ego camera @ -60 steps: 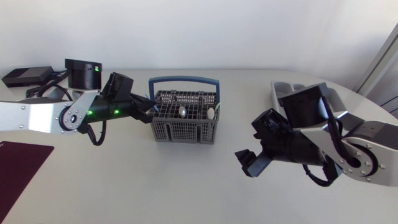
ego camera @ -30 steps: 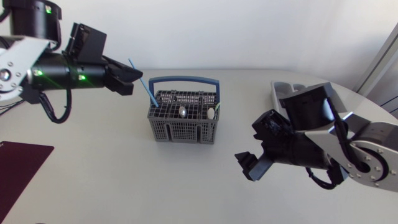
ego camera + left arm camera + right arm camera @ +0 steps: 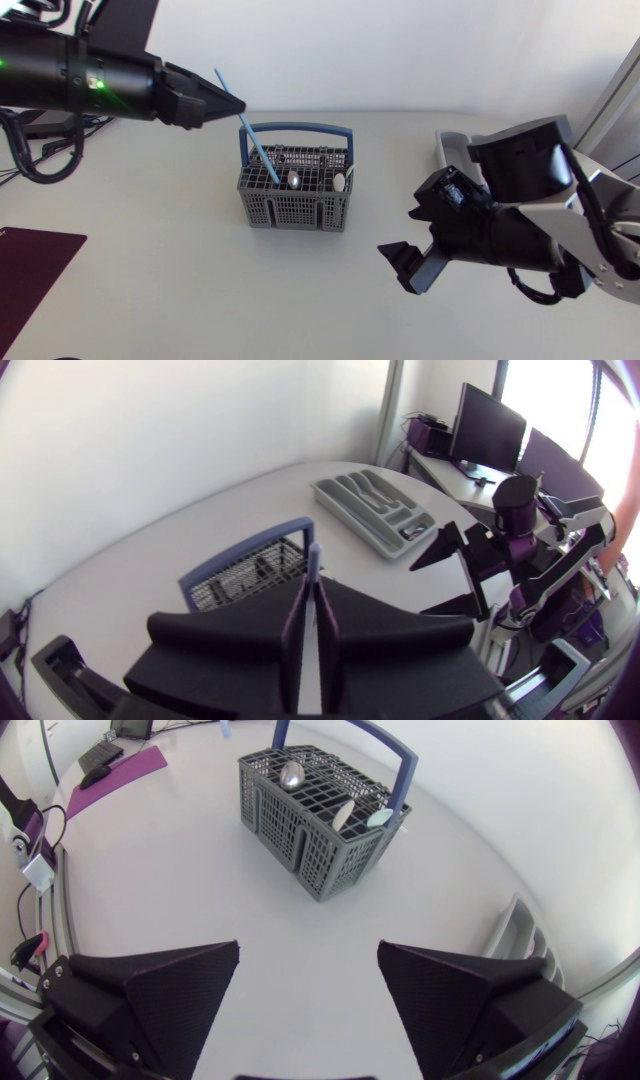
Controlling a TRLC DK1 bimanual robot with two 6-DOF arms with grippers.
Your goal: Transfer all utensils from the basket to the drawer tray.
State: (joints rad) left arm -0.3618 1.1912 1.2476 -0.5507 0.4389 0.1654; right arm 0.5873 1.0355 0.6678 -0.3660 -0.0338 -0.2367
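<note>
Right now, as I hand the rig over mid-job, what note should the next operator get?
Left gripper: shut on the blue-handled utensil, raised above the basket. The utensil's lower end does not look clear of the basket's top yet.
Right gripper: open, holding nothing, over the table between basket and drawer tray.
Done: some utensils already in the tray.
Left: carry this utensil to the tray, then move the spoons standing in the basket.
</note>
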